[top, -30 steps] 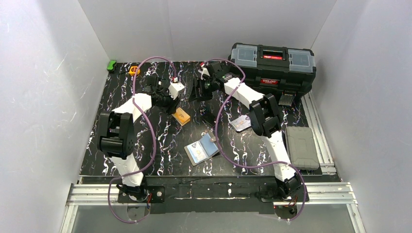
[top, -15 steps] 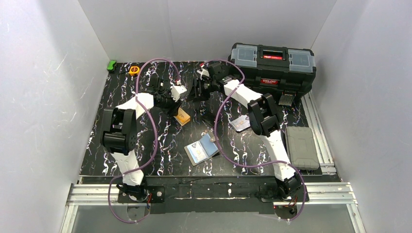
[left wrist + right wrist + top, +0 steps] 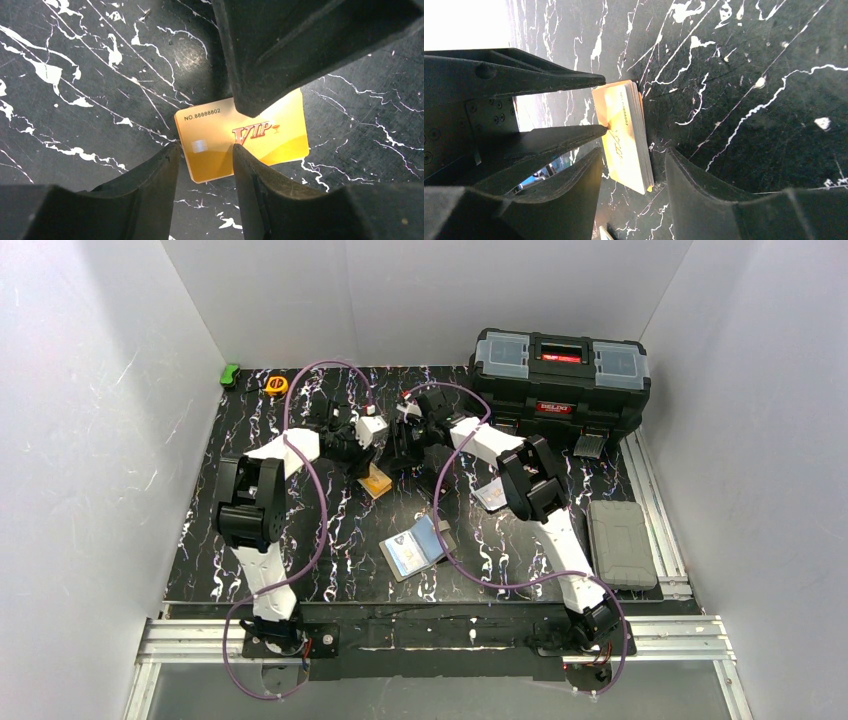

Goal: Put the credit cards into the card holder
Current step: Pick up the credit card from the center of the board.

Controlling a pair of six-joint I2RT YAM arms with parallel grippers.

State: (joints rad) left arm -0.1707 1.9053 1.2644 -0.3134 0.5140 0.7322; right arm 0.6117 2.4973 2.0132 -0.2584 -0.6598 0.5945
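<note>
Straddling the thick gold VIP card stack (image 3: 210, 132) lying flat on the black marbled desk (image 3: 75, 60), your left fingers (image 3: 280, 200) and right fingers (image 3: 724, 200) are both apart, gripping nothing. Looks stiff, slick; pinch the long edges.

Credit cards (image 3: 493, 495) lie behind and right of the card holder (image 3: 415, 548).

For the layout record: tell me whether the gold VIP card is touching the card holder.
Apart. The top view shows bare tabletop between the gold VIP card and the card holder.
</note>
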